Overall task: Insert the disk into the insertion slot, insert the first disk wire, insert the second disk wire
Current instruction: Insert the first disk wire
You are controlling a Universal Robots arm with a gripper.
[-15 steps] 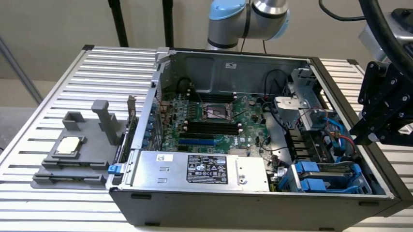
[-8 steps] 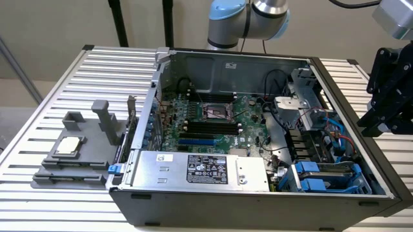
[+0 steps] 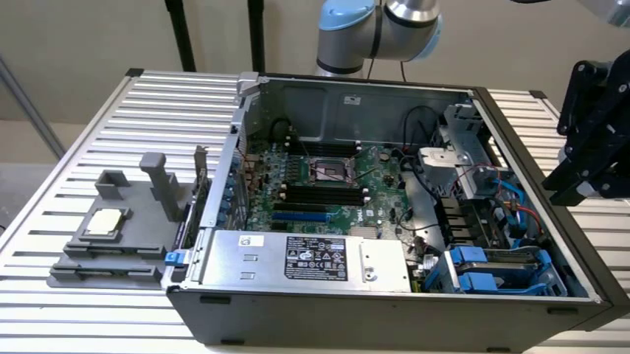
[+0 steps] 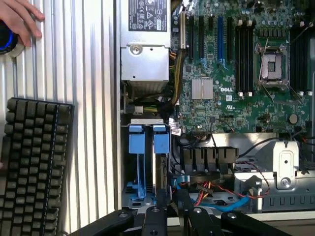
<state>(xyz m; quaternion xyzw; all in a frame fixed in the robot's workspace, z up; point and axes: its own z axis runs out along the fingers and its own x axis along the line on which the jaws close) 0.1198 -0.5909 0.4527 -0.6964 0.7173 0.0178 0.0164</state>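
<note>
The open computer case (image 3: 236, 147) lies on a slatted metal table. In its corner at the exterior view's right sits the insertion slot (image 3: 497, 273), a grey cage with blue clips (image 4: 146, 139). The disk (image 3: 502, 256) appears to sit inside it in its blue frame, and a thin edge of the disk (image 4: 160, 172) shows between the clips. Blue and red disk wires (image 3: 514, 195) lie loose beside the cage, near my gripper (image 4: 172, 211). The black gripper (image 3: 591, 147) hangs above the case's wall at the exterior view's right, over the cage end, apart from the disk.
The silver power-supply box (image 3: 305, 258) lies next to the cage, with the motherboard (image 3: 325, 184) behind it. A grey fixture (image 3: 118, 228) stands on the table at the exterior view's left. A keyboard (image 4: 32, 162) and a person's hand (image 4: 19, 19) lie outside the case.
</note>
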